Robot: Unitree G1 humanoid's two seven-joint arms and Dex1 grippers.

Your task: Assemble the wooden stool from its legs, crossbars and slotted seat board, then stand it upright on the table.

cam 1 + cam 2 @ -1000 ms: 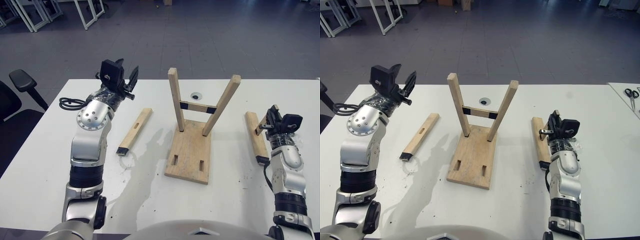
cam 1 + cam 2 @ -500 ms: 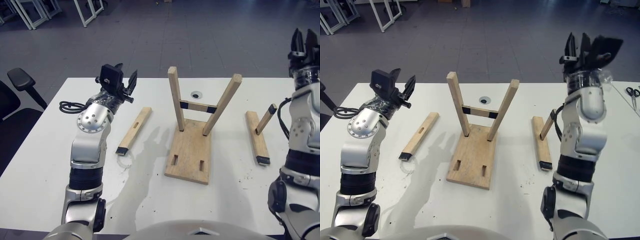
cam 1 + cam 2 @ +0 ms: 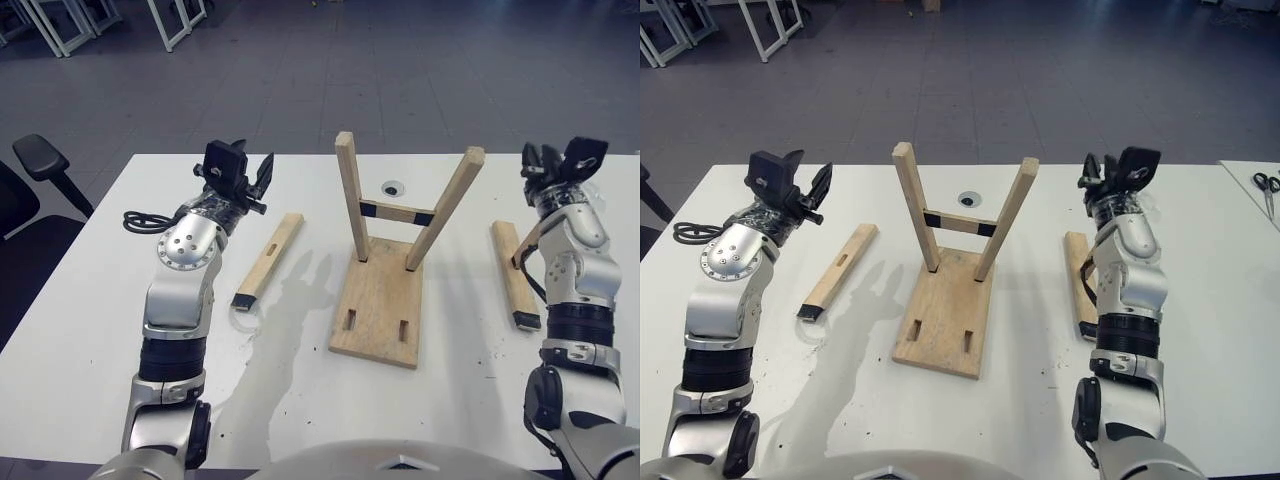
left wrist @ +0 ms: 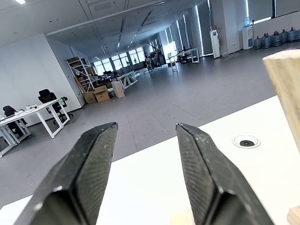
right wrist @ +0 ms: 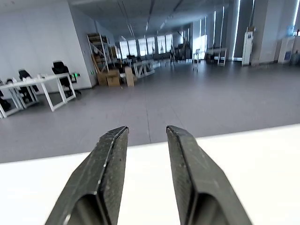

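The slotted seat board lies flat mid-table. Two legs stand up out of its far end, joined by a crossbar with black ends. A loose leg lies to the left of the board. Another loose leg lies to the right, partly behind my right arm. My left gripper hovers above the table beyond the left leg's far end, its fingers open and empty. My right gripper is raised over the right leg's far end, fingers open and empty.
A round cable hole sits in the white table behind the stool parts. A black cable loops out from my left arm's wrist. Scissors rest on a neighbouring table to the right. A black chair stands off the left edge.
My right arm lifted from beside the right leg, swung up high, then dropped back to hover over the leg's far end. My left gripper drifted slightly. The wooden parts stayed put.
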